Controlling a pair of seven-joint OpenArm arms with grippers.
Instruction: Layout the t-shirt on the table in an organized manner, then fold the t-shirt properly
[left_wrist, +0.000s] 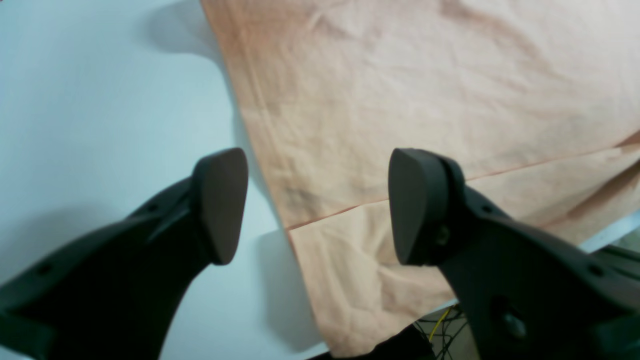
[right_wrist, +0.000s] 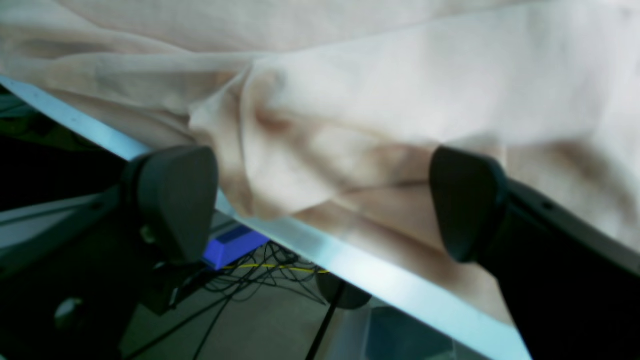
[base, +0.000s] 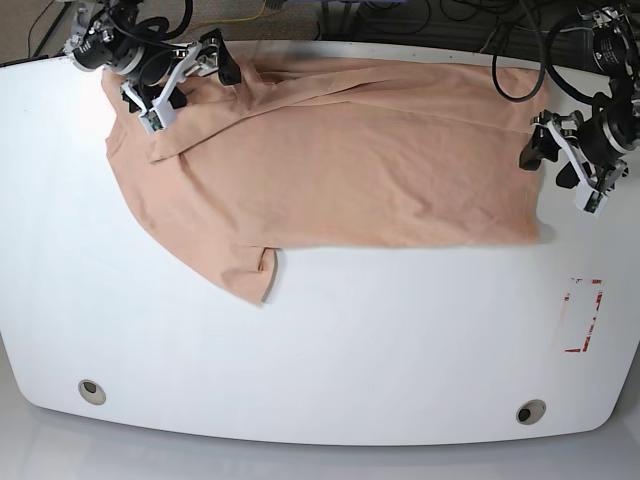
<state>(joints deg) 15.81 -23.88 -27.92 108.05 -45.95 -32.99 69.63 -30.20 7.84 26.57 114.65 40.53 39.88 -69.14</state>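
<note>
A: Item one, the t-shirt (base: 330, 165)?

B: Peach, plain side up, spread along the far edge of the table (base: 330, 340). Body mostly flat; one sleeve lies out toward the near-left, the far-left shoulder is bunched and hangs a little over the far edge.

A: Item two, the pincers?

B: Right gripper (right_wrist: 320, 205): jaws wide, nothing between them, poised over the rumpled cloth at the far-left corner. Left gripper (left_wrist: 317, 205): jaws wide, empty, hovering at the shirt's hem near the right edge, one finger over bare tabletop, one over cloth.

A: The step in hand, and how to do it well?

B: Laying out, by my reading. The bunched shoulder wants pinching at its outer layer only and drawing away from the far edge, while the hem end is kept taut so wrinkles pull out.

A: Other items, obstructions?

B: Red-marked rectangle (base: 583, 316) near the right edge, two grommet holes (base: 91, 390) by the near edge, cables (right_wrist: 260, 265) below the far edge. Nothing blocks either arm; the overhang risks slipping.
</note>
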